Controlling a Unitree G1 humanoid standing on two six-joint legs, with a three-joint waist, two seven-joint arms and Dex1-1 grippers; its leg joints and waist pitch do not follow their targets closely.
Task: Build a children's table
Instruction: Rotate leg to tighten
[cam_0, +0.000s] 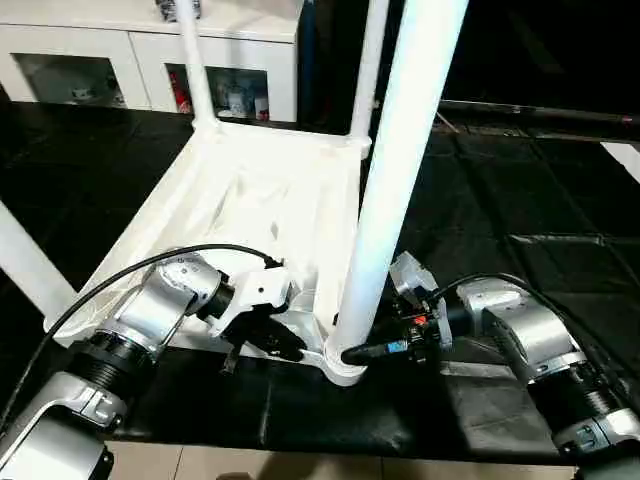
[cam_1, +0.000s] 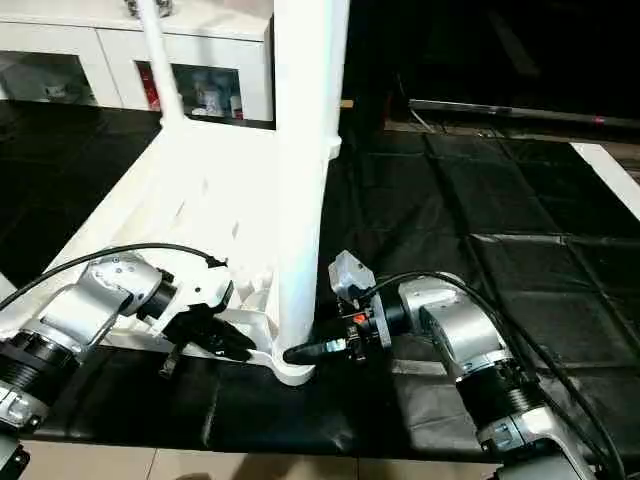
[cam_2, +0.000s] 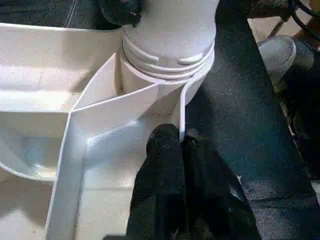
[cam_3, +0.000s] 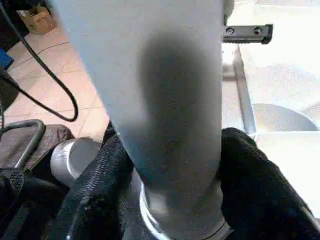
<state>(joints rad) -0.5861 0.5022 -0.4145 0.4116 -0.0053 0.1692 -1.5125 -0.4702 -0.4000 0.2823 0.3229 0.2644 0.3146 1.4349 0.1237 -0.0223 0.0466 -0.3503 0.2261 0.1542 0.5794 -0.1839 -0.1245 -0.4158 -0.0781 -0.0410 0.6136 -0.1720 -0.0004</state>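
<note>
The white tabletop lies upside down on a black mat, ribs facing up. Legs stand in its corner sockets: two at the back, one at the left, and a thick near one in the front right socket. My left gripper is shut on the tabletop's thin front rim beside that socket. My right gripper reaches in from the right, and its black fingers press both sides of the near leg just above the socket.
A white cabinet with glass doors stands behind the tabletop. The black mat stretches far to the right, with a white edge at its far side. Tiled floor begins just in front of the mat.
</note>
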